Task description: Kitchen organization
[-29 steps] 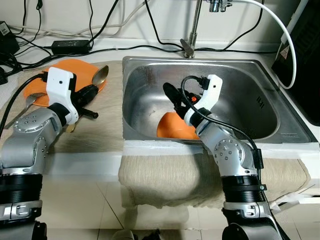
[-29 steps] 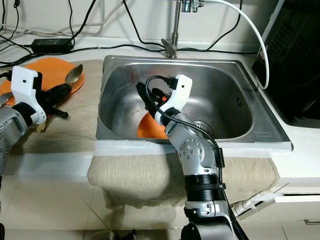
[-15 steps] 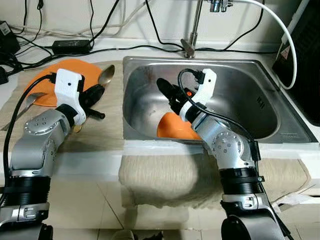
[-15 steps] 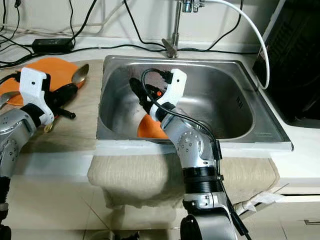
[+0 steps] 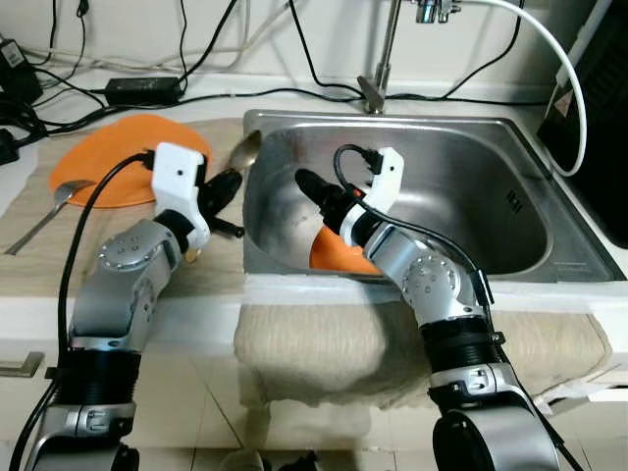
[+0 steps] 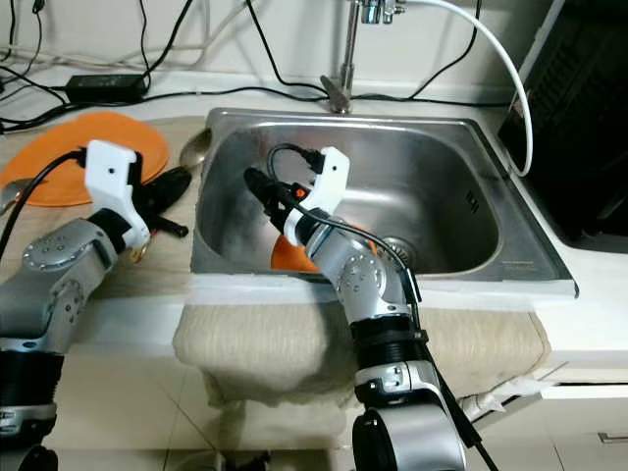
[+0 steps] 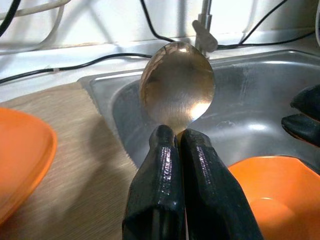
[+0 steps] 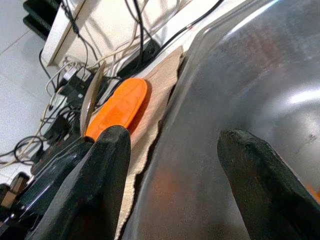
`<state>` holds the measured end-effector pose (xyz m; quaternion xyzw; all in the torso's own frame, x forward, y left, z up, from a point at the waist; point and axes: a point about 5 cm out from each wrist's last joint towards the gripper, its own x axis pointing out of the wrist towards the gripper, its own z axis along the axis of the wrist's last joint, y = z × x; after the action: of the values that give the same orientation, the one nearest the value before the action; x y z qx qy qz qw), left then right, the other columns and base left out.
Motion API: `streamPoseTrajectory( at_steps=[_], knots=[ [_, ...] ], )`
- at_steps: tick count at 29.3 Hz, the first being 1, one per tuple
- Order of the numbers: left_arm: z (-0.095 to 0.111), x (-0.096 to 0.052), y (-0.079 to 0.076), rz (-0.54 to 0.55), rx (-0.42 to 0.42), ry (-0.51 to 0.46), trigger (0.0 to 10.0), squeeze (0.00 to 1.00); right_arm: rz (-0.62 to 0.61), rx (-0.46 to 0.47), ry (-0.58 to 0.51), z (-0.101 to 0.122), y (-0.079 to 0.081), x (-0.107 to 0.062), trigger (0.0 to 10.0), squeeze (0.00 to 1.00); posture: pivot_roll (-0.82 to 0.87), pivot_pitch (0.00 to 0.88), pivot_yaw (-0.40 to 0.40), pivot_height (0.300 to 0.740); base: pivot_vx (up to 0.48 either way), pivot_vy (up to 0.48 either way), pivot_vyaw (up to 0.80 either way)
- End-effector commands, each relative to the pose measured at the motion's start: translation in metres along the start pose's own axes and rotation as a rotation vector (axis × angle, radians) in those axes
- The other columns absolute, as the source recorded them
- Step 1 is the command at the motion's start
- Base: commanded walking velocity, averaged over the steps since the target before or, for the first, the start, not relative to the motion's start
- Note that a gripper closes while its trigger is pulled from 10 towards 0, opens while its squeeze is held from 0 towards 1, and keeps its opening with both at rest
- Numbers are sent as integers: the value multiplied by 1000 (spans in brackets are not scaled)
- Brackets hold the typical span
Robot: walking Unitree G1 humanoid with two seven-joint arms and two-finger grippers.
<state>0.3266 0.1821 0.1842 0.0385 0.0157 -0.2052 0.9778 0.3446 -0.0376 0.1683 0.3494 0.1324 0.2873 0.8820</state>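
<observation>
Partly hidden behind the right arm, an orange bowl (image 5: 339, 257) sits in the steel sink (image 5: 461, 206) at its 7 o'clock corner. The right claw (image 5: 312, 188) hangs above it, fingers spread and empty. The left claw (image 7: 177, 145) pinches a metal spoon (image 7: 177, 93) tight by the neck over the sink's 9 o'clock rim. An orange plate (image 5: 108, 167) lies on the counter (image 5: 196, 270).

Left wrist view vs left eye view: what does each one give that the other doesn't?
Left wrist view: a close look at the left gripper, fingers shut on the spoon, the bowl of the spoon polished and poking out over the sink's rim.

Left eye view: the layout. A fork lies on the mat beside the orange plate, both arms, cables and a power brick behind.

Both: the sink, the orange bowl inside it, the faucet base and the right gripper, open above that bowl.
</observation>
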Motion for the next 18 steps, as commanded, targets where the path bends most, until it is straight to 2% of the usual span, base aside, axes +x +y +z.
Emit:
streamPoseTrajectory(
  at_steps=[1,7,12,18],
  knots=[
    [9,1,-3,-1,29,-34,0,0,161,33,-8,-4,55,25,10000,0,155,0,-4,740,0,0,0],
    [10,3,-8,-14,34,-40,0,0,165,34,-4,-6,55,28,10000,0,155,0,-5,740,0,0,0],
    [9,5,-14,-30,51,-40,0,0,210,50,0,-6,65,32,10000,0,156,0,-6,740,0,0,0],
    [11,5,-17,-40,56,-48,0,0,231,59,6,-7,70,36,10000,0,161,0,-8,740,0,0,0]
  ],
)
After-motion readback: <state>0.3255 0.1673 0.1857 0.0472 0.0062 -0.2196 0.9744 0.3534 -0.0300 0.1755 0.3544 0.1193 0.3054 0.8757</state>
